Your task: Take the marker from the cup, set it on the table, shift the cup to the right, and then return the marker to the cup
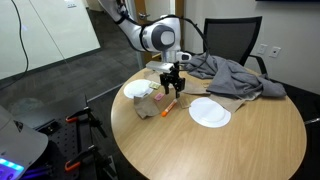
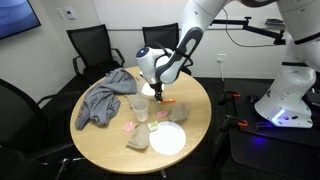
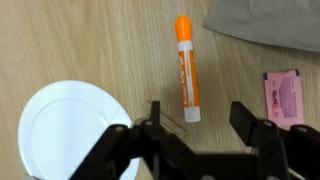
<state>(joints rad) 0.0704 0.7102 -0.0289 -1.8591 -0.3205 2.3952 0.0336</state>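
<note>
The orange marker (image 3: 186,68) lies flat on the tan wood table (image 3: 90,45), its cap pointing away in the wrist view. It also shows in both exterior views (image 1: 170,104) (image 2: 168,101). My gripper (image 3: 200,118) is open and empty. It hovers just above the marker's near end without touching it, and shows in both exterior views (image 1: 173,82) (image 2: 158,92). The clear cup (image 2: 139,107) stands upright beside the gripper, near the grey cloth. It is not clear in the wrist view.
A white plate (image 3: 65,130) lies next to one finger; it also shows in an exterior view (image 2: 167,138). Another white plate (image 1: 137,89) sits further off. A pink packet (image 3: 285,97), a crumpled napkin (image 2: 140,138) and a grey cloth (image 2: 105,97) lie on the table. Chairs surround it.
</note>
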